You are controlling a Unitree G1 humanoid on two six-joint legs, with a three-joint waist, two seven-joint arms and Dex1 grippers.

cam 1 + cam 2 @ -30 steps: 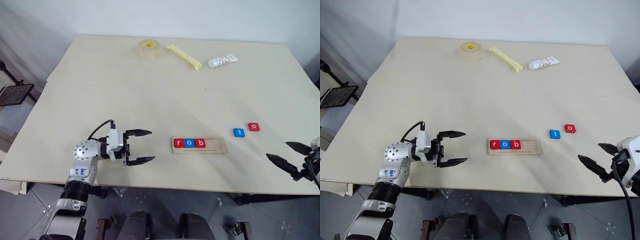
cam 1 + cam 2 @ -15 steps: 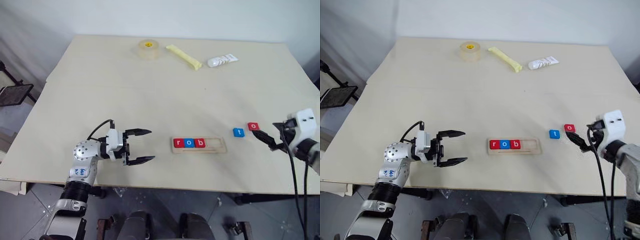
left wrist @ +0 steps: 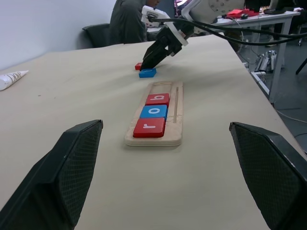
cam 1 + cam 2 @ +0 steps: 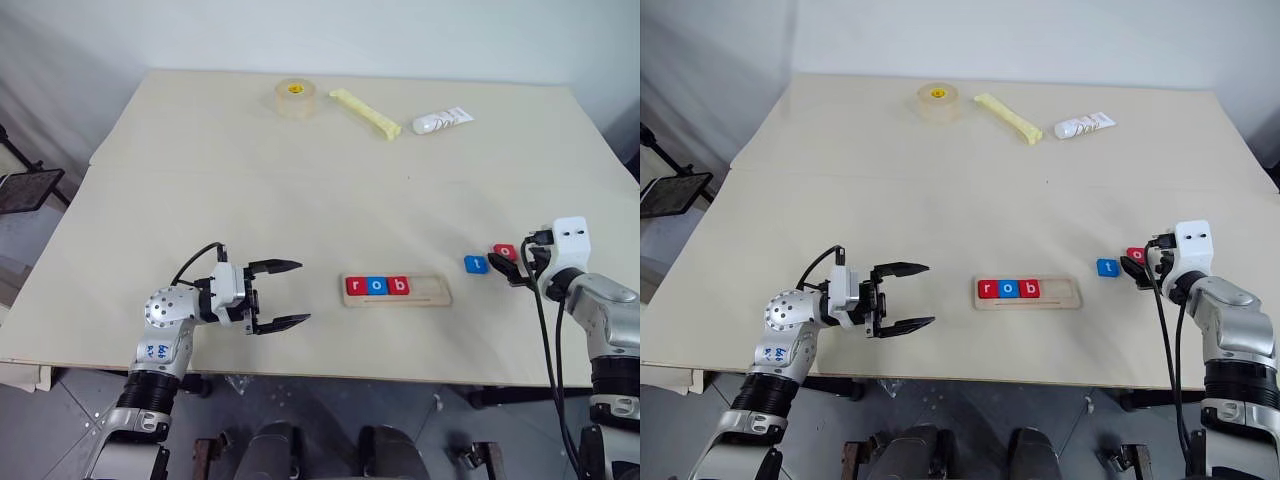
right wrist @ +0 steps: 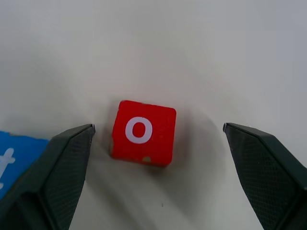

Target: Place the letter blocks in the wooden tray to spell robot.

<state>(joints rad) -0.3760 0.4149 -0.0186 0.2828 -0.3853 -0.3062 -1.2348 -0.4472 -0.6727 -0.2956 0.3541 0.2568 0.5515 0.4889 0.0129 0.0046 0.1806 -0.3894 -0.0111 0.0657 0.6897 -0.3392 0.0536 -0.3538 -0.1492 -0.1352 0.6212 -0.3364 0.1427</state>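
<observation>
The wooden tray [image 4: 431,291] lies near the table's front edge and holds a red r block [image 4: 355,286], a blue o block [image 4: 377,286] and a red b block [image 4: 399,286] at its left end. To its right a blue t block [image 4: 476,264] and a red o block [image 4: 505,251] lie loose on the table. My right gripper [image 5: 158,128] is open, low over the table, its fingers on either side of the red o block [image 5: 143,132] without touching it. Left of the tray, my left gripper [image 4: 303,292] hangs open and empty, pointing at the tray.
A tape roll [image 4: 297,97], a yellow stick [image 4: 366,113] and a white tube [image 4: 443,121] lie along the table's far edge. The wide middle of the table [image 4: 300,190] is bare. A person [image 3: 127,21] sits beyond the table in the left wrist view.
My right arm has swung from the table's front right edge forward and inward to the red o block, staying open. The left gripper has kept still.
</observation>
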